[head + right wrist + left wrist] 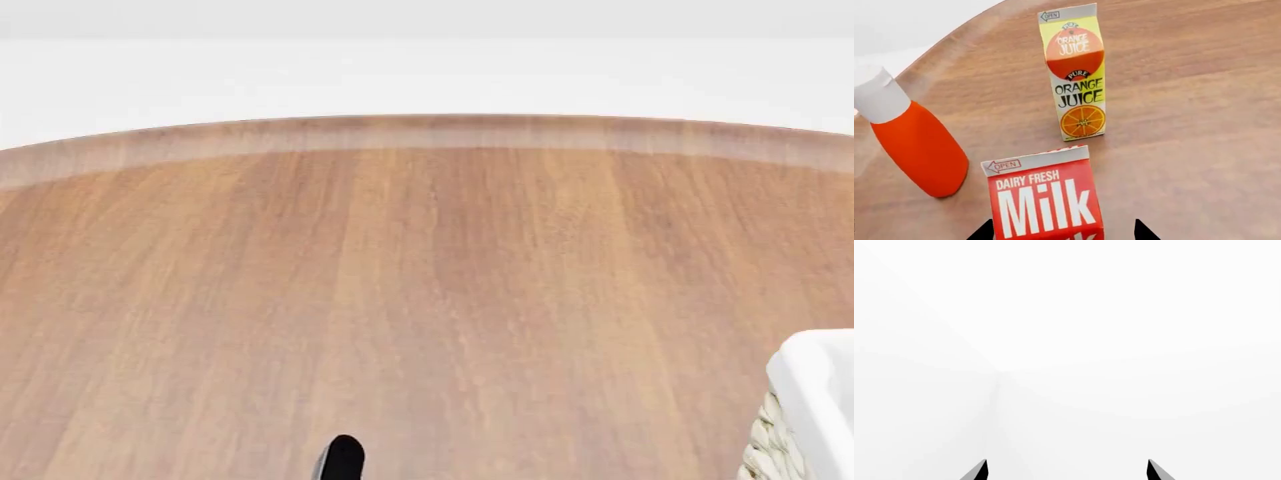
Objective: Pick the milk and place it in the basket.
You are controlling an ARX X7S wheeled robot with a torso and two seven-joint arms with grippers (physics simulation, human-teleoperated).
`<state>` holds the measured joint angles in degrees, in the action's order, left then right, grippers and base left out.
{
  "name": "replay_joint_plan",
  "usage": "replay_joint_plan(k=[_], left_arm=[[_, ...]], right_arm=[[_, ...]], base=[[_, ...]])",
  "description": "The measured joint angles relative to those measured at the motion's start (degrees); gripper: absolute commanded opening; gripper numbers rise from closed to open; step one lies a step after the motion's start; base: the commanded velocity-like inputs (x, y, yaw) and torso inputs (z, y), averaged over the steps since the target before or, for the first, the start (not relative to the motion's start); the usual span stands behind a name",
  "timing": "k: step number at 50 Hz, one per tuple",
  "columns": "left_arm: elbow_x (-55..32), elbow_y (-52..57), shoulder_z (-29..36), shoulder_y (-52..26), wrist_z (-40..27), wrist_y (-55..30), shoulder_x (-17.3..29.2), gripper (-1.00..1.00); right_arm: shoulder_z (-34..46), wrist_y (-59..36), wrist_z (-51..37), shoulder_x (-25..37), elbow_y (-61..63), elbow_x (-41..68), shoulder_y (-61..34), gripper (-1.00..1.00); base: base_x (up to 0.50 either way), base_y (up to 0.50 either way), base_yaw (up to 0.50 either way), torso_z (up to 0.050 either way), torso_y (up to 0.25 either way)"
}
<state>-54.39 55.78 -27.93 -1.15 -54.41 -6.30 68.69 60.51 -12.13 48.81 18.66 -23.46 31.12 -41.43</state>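
In the right wrist view, the right gripper [1063,234] shows only as two black fingertips [982,232] at the frame edge, spread wide apart, with the milk [1044,200] standing upright between them; whether the tips touch the carton cannot be told. The milk's red face reads "Dairy Fresh Milk". Just beyond it stands the orange juice carton [1074,75], upright and apart from the milk. Off to one side of both stands an orange bottle [917,147] with a white cap, on the same wooden table [1201,100].

The left gripper [1067,471] has its two dark tips spread open on nothing, facing blank white.

In the head view, a corner of the basket [807,420] sits on the table at the near right, with one dark fingertip [342,458] at the bottom edge.
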Motion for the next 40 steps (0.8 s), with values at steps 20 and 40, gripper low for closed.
replay_joint_plan(k=[20,40], left_arm=[[0.36,0.11,-0.02,0.34,0.22,0.01,-0.61,1.00],[0.21,0.15,0.21,0.08,0.03,0.10,-0.45,1.00]], right_arm=[[1.45,3.94,5.06,-5.06,-10.26,-0.85,-1.34,-1.00],[1.08,5.22,5.10,-5.58,-12.34,-0.37,-1.26,-1.00]], base=[[0.00,0.00,0.00,0.000,0.000],[0.00,0.00,0.00,0.000,0.000]])
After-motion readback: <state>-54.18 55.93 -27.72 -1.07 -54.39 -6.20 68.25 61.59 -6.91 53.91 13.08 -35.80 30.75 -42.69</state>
